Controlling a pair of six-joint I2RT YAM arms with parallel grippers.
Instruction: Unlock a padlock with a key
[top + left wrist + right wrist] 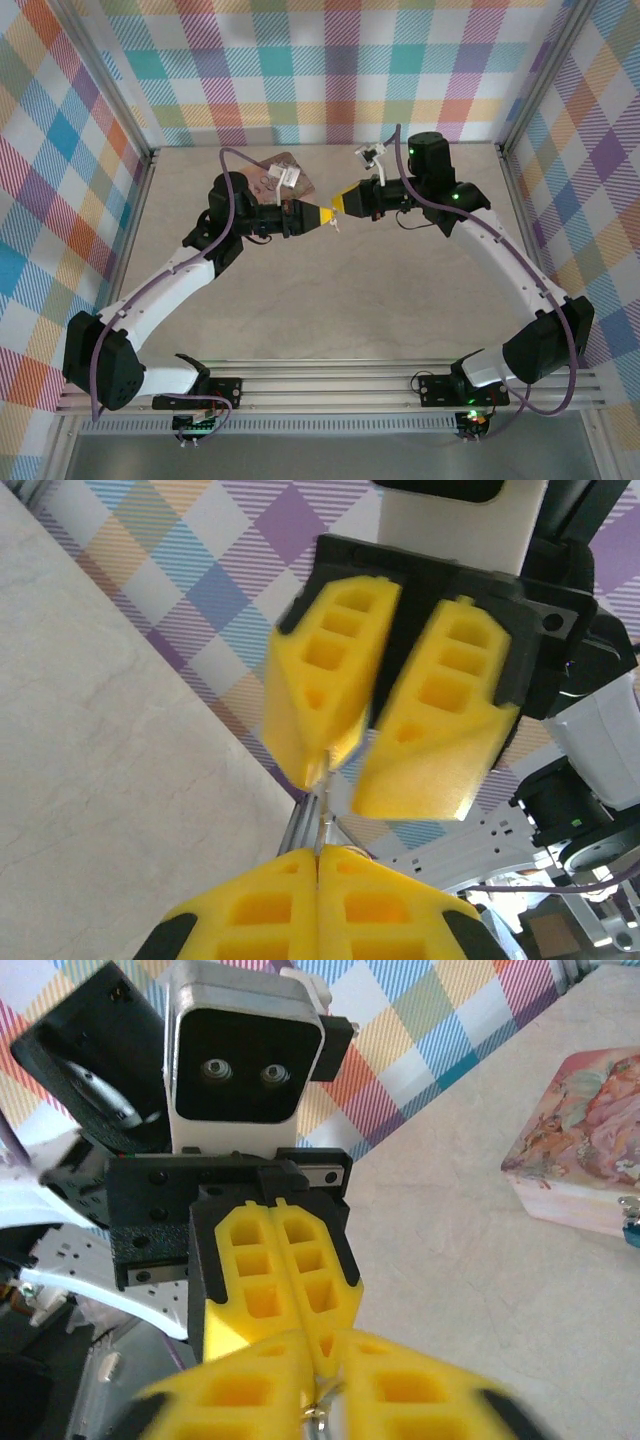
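Plaid walls, beige worktop (330, 300) | left tool (326, 215) pinched key (322, 805) above worktop centre | right tool (340, 203) was slightly spread, tip to tip with it | padlock (630, 1228) sat against tin (283, 178) near back edge | right tool should back off straight, without dragging key | no writing was legible

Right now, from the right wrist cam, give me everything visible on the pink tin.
The pink tin is a rectangular box, lid down, lying flat on the pale table at the view's right edge, partly cut off. Its top carries a soft painted illustration in pinks and creams, and the sides are plain pale pink. A small silvery clasp sits on the side facing the camera, with a speck of blue beneath, too cropped to identify.
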